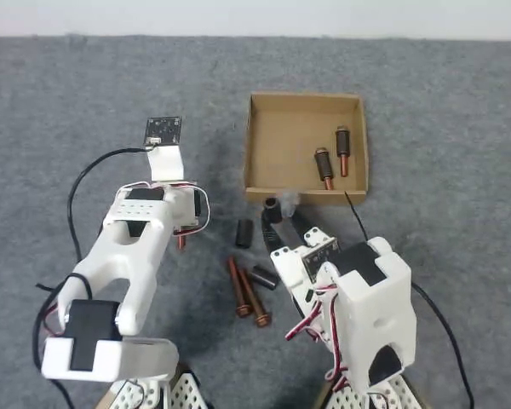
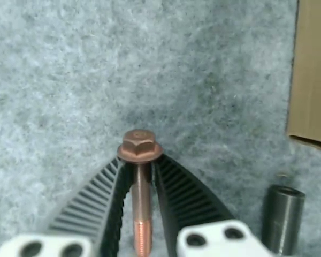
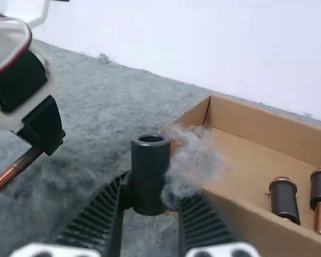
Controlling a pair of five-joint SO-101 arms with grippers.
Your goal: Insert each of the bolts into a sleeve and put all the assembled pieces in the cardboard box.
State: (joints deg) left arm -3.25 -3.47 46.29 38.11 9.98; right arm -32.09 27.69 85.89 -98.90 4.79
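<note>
Clamping a bolt (image 2: 140, 147) between my left gripper's (image 2: 140, 168) jaws and a sleeve (image 3: 150, 166) upright in my right gripper's (image 3: 151, 195), just beside the cardboard box (image 3: 257, 120), I see alignment as the risk. Bolt and sleeve are apart, and a tilted approach could catch the sleeve's rim and knock it loose.

From my station I saw a mottled grey felt-like mat (image 1: 77, 85) spread across the whole working surface, its nap fuzzy and slightly patchy. Along its far edge it met a plain white wall (image 3: 214, 37), smooth and matte. The light was soft and even, and the shadows on the mat were faint.
</note>
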